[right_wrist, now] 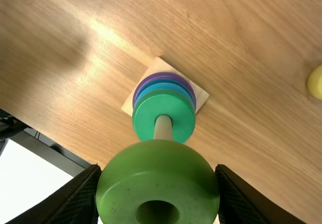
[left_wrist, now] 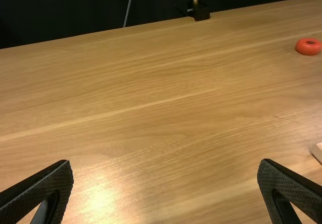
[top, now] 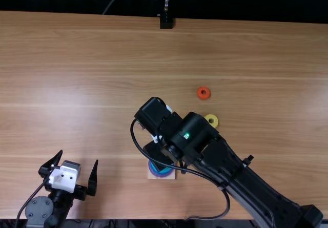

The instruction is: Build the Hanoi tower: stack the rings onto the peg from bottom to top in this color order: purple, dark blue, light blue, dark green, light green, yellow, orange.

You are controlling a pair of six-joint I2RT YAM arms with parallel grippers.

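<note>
From here I can see the right gripper (top: 157, 153) closed around the light green ring (right_wrist: 158, 183), which hides the tip of the peg (right_wrist: 163, 127); whether it's threaded on, I can't tell. Down on the square base (right_wrist: 198, 91), at the near middle of the bench (top: 92, 84), sit the purple ring (right_wrist: 161, 74), dark blue ring (right_wrist: 163, 80), light blue ring (right_wrist: 162, 86) and, topmost, dark green ring (right_wrist: 146, 114). Farther off and to the right lies the yellow ring (top: 214, 120), with the orange ring (top: 203, 88) beyond it. Over at the near left, the left gripper (top: 78, 157) is spread wide and empty.
</note>
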